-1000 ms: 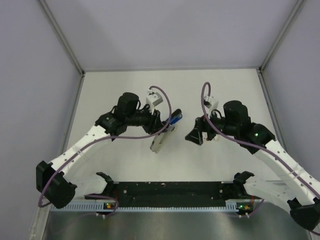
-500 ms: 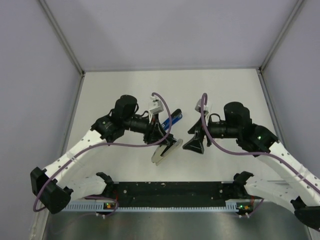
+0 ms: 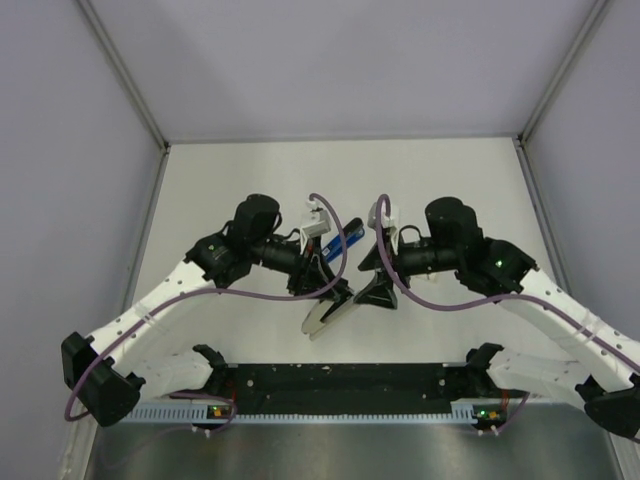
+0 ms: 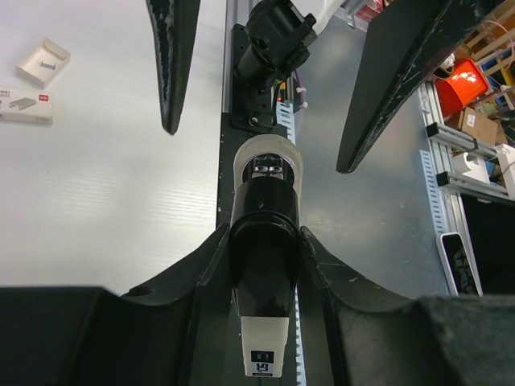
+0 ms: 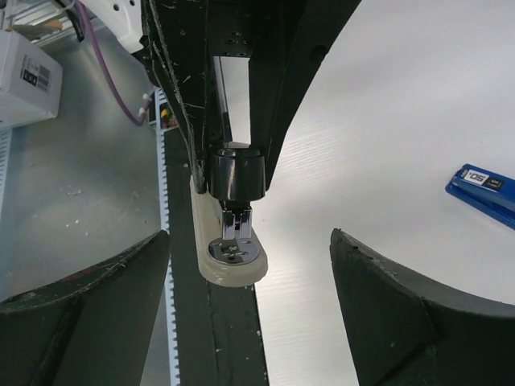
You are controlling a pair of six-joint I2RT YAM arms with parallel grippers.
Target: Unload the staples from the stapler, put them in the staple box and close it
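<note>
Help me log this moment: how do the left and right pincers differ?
The left pincer is clamped on the stapler; the right pincer is wide open and empty. The left grips the stapler's body, while the right only faces its front end. Both are black and two-fingered.

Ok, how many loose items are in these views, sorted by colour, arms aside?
Black and cream: 1, the stapler
Blue: 1, a narrow item
White: 2, an open tray and a flat box
Total: 4
</note>
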